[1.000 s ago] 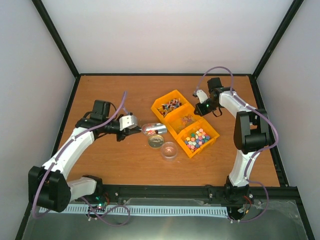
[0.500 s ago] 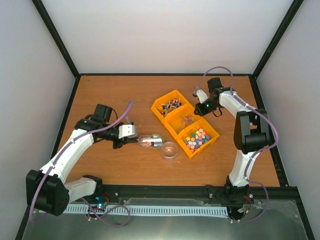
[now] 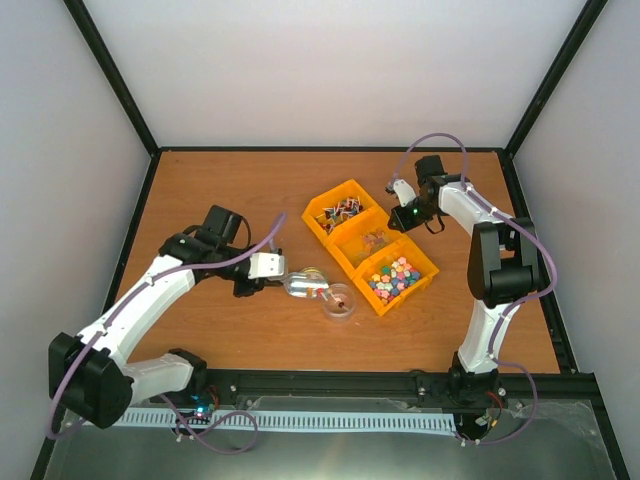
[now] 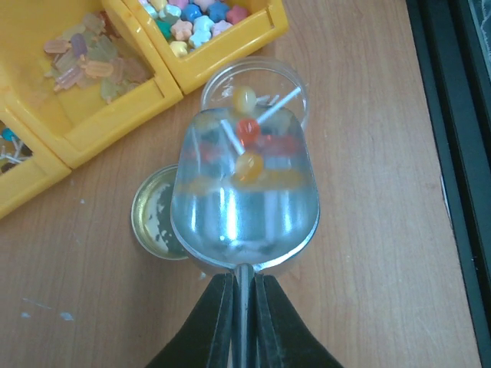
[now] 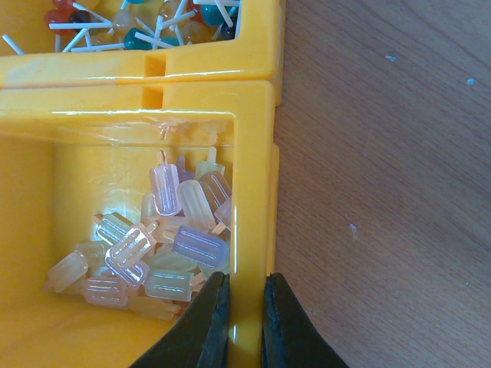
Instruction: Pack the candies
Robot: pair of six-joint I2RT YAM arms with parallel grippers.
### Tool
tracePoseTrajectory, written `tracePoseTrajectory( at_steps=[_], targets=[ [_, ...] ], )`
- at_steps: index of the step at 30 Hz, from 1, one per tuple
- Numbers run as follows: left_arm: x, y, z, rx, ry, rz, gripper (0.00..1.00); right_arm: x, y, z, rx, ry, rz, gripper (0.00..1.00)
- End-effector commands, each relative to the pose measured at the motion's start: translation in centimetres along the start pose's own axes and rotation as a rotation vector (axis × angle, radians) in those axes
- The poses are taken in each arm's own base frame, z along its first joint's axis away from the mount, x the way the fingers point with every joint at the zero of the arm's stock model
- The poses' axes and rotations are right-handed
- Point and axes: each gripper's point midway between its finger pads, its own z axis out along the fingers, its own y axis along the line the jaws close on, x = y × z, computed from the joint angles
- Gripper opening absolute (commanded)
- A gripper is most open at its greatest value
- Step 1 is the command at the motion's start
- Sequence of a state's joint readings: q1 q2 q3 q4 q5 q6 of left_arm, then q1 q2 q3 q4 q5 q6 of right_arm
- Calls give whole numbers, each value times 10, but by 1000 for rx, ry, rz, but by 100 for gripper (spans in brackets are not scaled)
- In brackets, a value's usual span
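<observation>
Left wrist view shows the left gripper (image 4: 242,310) clenched on the thin handle of the scoop (image 4: 230,215), whose bowl hangs above the table (image 4: 368,199) with its front lip over the open jar (image 4: 290,83); how far it is tipped I cannot tell. The candies (image 4: 247,147) lie at the front of the bowl: a few small round orange and red pieces on white sticks (tiny lollipops, by the look of them). The gold lid (image 4: 153,218) lies on the table just beside the jar, partly under the scoop.

Judging by their size, these pieces are light, hard and round. They would roll freely on the smooth bowl and could bounce off the jar's rim, and the sticks may snag on each other and come out in a clump. They look too small to pinch one by one, so the scoop handle seems the sensible hold, tipping slowly with the lip inside the jar's mouth.

Right wrist view shows the right gripper (image 5: 244,318) closed on the side wall of the middle bin (image 5: 253,138), one finger inside and one outside, probably to steady it
</observation>
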State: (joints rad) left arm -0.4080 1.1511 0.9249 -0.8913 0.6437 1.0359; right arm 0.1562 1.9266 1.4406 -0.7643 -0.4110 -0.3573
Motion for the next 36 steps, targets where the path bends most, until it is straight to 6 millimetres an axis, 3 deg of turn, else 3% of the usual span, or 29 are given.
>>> tracePoseTrajectory(
  at_steps=[1,18,31,36],
  targets=[
    [-16,12,-5,-27,15,17,1,-1,-5,-7,19,-21,2,4],
    [-18,15,3,-8,115,35,1,-1,-4,-9,16,-24,0,7],
    [-21,18,-4,-44,209,94,1,-2,-5,-9,17,-24,7,25],
    [-33,21,-6,-57,164,42,1,-2,-6,-10,20,-26,7,31]
  ],
)
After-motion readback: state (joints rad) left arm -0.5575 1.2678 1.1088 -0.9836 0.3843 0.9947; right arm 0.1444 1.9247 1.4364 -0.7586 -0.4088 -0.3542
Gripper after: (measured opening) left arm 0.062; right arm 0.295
